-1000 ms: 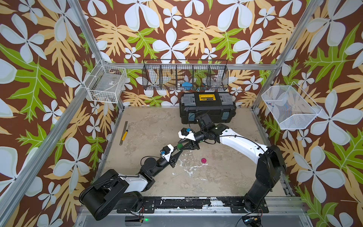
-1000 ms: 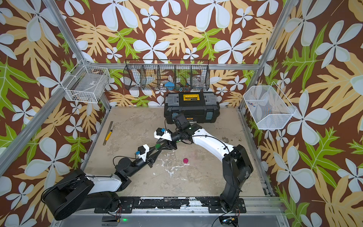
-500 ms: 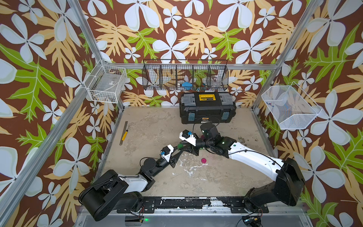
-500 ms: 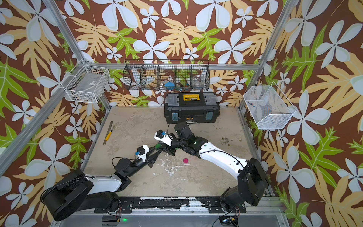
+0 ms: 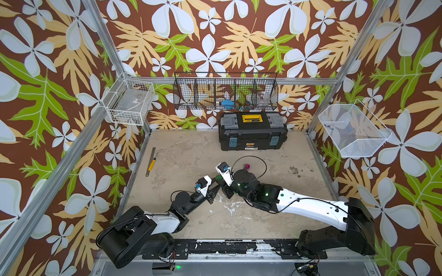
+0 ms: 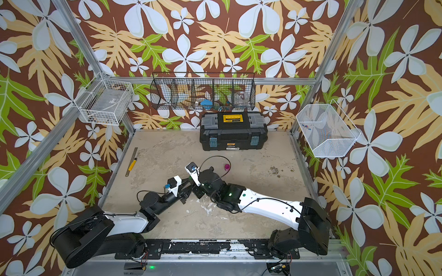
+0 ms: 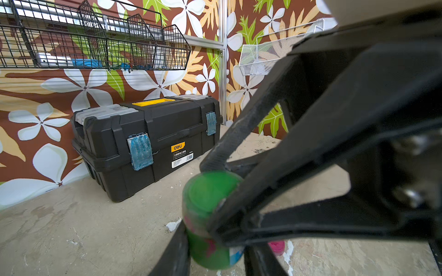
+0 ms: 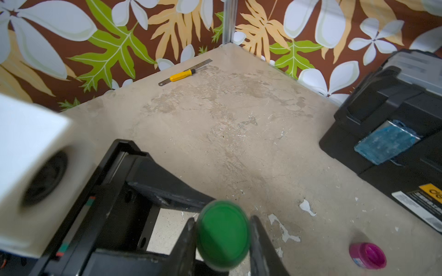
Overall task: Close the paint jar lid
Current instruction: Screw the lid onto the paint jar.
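A small green paint jar [image 7: 208,243] hangs well above the table, with my left gripper [image 7: 216,255] shut on its body. Its green lid [image 8: 223,235] sits on top of the jar, and my right gripper [image 8: 223,241] is shut on it, one finger on each side. In a top view the jar [image 5: 218,177] shows as a green spot where the left gripper [image 5: 216,187] and the right gripper [image 5: 224,185] meet at mid-table. The seam between lid and jar is blurred.
A pink jar [image 5: 247,166] stands on the table behind the grippers. A black toolbox [image 5: 253,133] sits against the back wall under a black wire rack [image 5: 226,92]. A ruler and yellow screwdriver [image 5: 151,162] lie at the left edge. White wire baskets [image 5: 354,130] hang on the side walls.
The right arm has turned its gripper and closed it on the lid. The pink jar has come into view. The left arm has held still.
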### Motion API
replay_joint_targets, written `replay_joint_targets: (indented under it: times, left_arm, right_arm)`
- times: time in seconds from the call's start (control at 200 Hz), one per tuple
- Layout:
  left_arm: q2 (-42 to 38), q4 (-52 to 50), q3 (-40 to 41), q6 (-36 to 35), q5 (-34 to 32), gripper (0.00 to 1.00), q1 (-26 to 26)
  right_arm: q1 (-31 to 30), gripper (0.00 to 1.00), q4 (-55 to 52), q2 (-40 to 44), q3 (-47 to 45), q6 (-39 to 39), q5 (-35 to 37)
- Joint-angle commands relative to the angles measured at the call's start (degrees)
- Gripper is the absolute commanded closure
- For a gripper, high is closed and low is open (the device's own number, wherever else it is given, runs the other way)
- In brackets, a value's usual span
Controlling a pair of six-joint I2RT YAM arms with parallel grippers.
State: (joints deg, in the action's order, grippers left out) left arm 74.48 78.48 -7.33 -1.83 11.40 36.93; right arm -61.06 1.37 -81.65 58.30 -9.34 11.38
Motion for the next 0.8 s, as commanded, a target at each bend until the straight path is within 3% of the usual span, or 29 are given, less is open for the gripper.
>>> replay_joint_targets:
  times: [0.0, 0.045, 0.14, 0.23, 0.31, 0.48, 0.55, 0.671, 0.796]
  left_arm:
    - [0.12, -0.25, -0.31, -0.51, -0.23, 0.88, -0.04]
    - [0.12, -0.25, -0.25, -0.55, -0.32, 0.88, -0.01]
    - [0.14, -0.3, -0.23, -0.55, -0.33, 0.88, -0.02]
    - [0.3, -0.32, -0.31, -0.55, -0.41, 0.88, -0.04]
    - [0.22, -0.32, -0.27, -0.55, -0.41, 0.88, -0.01]
    - [0.08, -0.34, -0.23, -0.64, -0.41, 0.88, -0.01]
    - [0.17, -0.28, -0.31, -0.62, -0.41, 0.88, -0.02]
    - [0.12, -0.33, -0.29, -0.6, -0.32, 0.88, -0.02]
    - [0.08, -0.34, -0.31, -0.64, -0.28, 0.88, -0.02]
  right_arm:
    - [-0.98, 0.87, 0.76, -0.73, 0.58, -8.4, 8.44]
    - [-1.36, 0.86, 0.88, -1.27, 0.74, -8.18, 8.16]
    - [-1.49, 0.73, -1.26, -2.43, 2.71, -7.28, 6.01]
    - [-1.52, 0.52, -4.2, -2.69, 4.99, -5.09, 4.14]
    - [-1.47, 0.39, -7.25, -2.0, 6.73, -1.59, 3.63]
    - [1.58, 0.3, -13.28, 0.57, 8.45, 9.17, -0.68]
    - [5.83, 0.29, -15.13, 1.89, 8.43, 13.28, -8.62]
    - [14.08, 0.26, -17.65, 2.93, 9.42, 22.61, -31.15]
    - [17.29, 0.11, -20.28, 1.35, 11.68, 32.93, -44.91]
